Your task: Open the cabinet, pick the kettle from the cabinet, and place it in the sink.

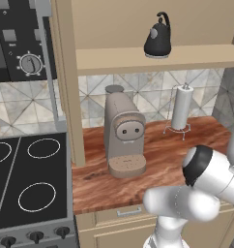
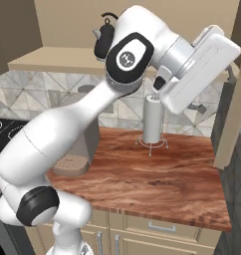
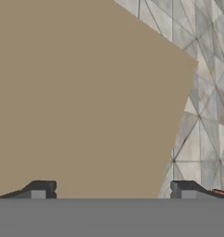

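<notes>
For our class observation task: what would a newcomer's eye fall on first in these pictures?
First the black kettle, standing alone on the tan shelf of the opened cabinet. Below it, a taupe coffee machine and a paper towel roll stand on the reddish wood counter.

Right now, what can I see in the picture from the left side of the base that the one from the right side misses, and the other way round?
The left base view alone shows the dark oven panel with a round dial. The right base view alone shows the beige cabinet door edge swung open at the right. Both share the small glossy black kettle on the tan cabinet shelf, the tall taupe coffee machine, the white paper towel roll on its wire stand, and the reddish wood countertop.
</notes>
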